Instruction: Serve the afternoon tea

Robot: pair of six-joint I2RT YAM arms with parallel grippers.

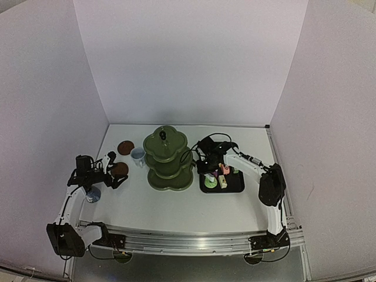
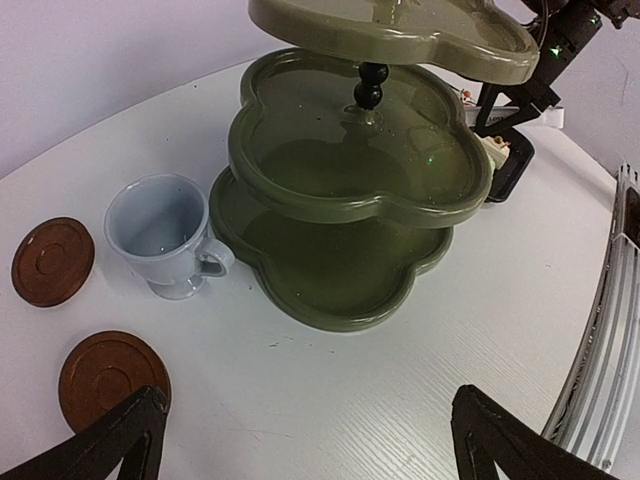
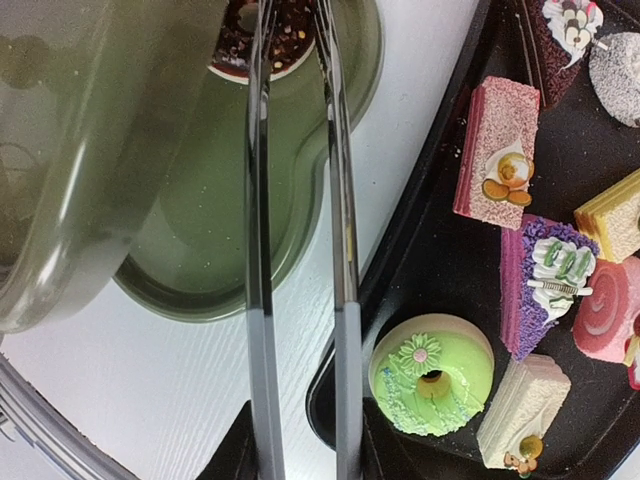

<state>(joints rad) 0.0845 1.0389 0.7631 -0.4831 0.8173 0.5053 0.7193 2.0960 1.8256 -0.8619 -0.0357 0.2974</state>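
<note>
The olive-green three-tier stand [image 1: 168,157] stands mid-table and takes up the upper middle of the left wrist view [image 2: 350,170]. My right gripper [image 1: 207,160] [image 3: 300,445] is shut on metal tongs [image 3: 258,250]. The tong tips pinch a chocolate ring cake [image 3: 262,42] over a lower tier of the stand [image 3: 200,240]. The other cakes lie on the black tray [image 3: 420,230], among them a green ring cake [image 3: 432,372] and a pink slice [image 3: 495,150]. My left gripper [image 1: 115,171] [image 2: 305,440] is open and empty above a brown coaster [image 2: 108,378]. A pale blue cup [image 2: 165,232] and a second coaster [image 2: 52,260] sit left of the stand.
The black tray [image 1: 235,187] sits right of the stand, almost touching it. A pale round thing [image 1: 92,194] lies under the left arm; I cannot tell what it is. White walls close in the back and sides. A metal rail [image 2: 610,340] runs along the near edge.
</note>
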